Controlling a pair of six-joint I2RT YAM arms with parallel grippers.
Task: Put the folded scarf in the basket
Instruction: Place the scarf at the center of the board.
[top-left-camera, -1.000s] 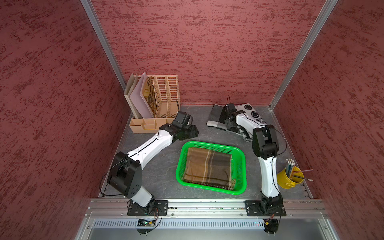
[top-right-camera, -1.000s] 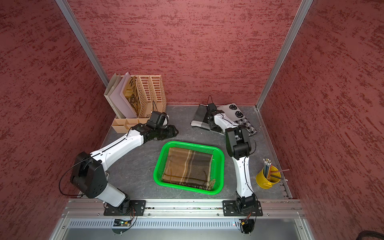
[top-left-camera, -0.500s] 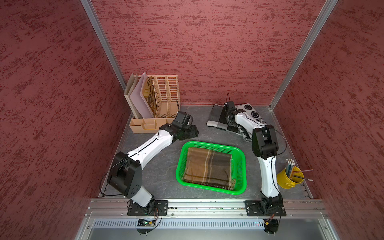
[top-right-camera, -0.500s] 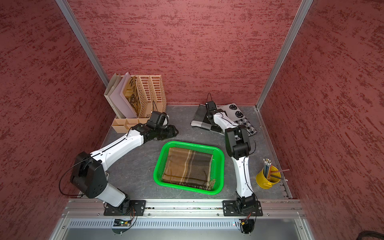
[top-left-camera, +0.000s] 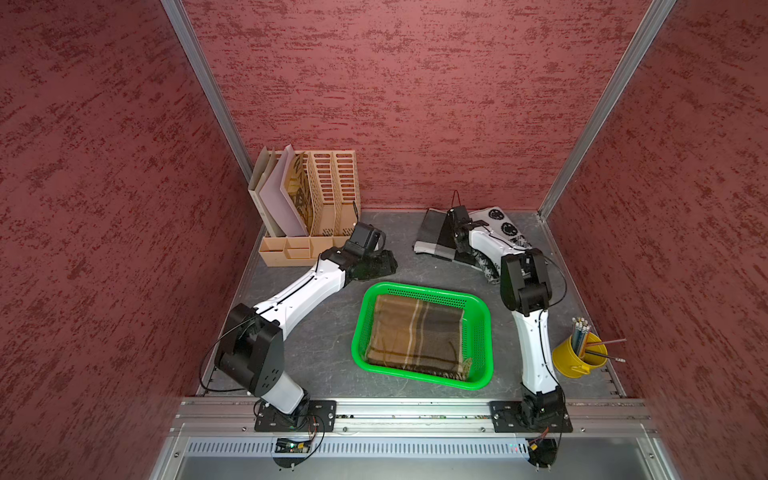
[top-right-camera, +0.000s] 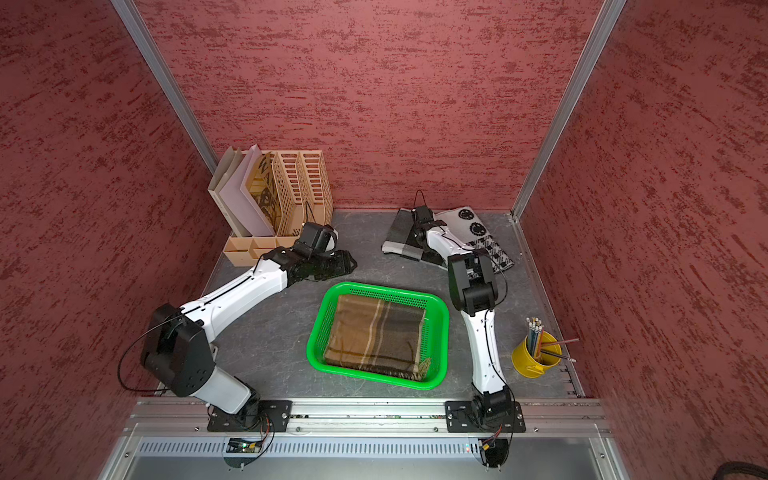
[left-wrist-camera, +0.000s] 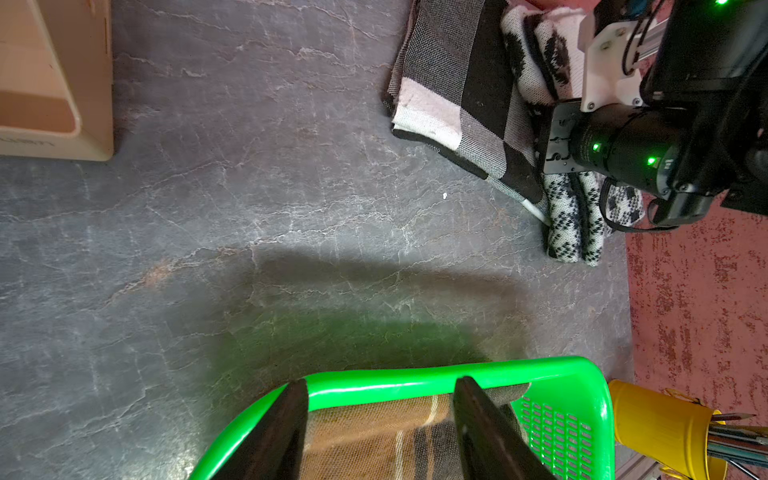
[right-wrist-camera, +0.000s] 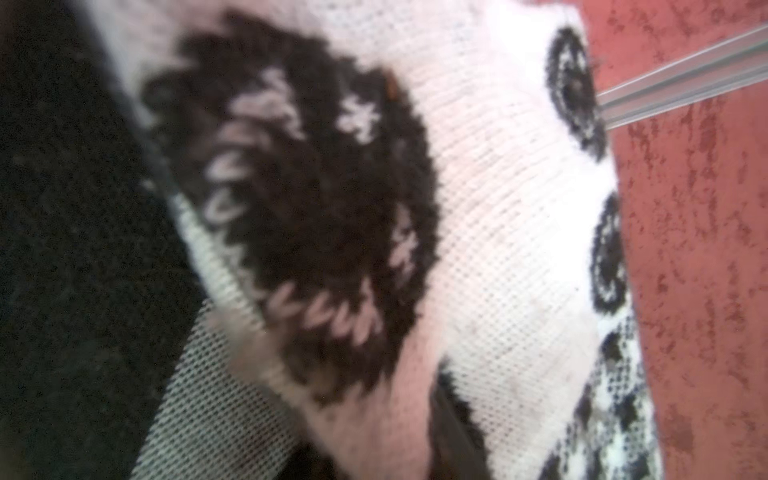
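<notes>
This is a robot test cell in a lab, dressed up like a home or office corner. Three red textured panels (top-left-camera: 407, 91) wall in a small dark stone-look bench (top-left-camera: 324, 332), joined by bare aluminium corner posts (top-left-camera: 203, 83). Two white-and-black robot arms (top-left-camera: 299, 291) are bolted to a metal rail (top-left-camera: 415, 415) along the front edge, with loose cables and a small lit circuit board (top-left-camera: 291, 446) below. The props are everyday ones: a tan file organizer (top-left-camera: 316, 203) with folders, a yellow pencil cup (top-left-camera: 577, 361), a green basket (top-left-camera: 484, 332) and folded knitwear (top-left-camera: 436, 232) at the back.
</notes>
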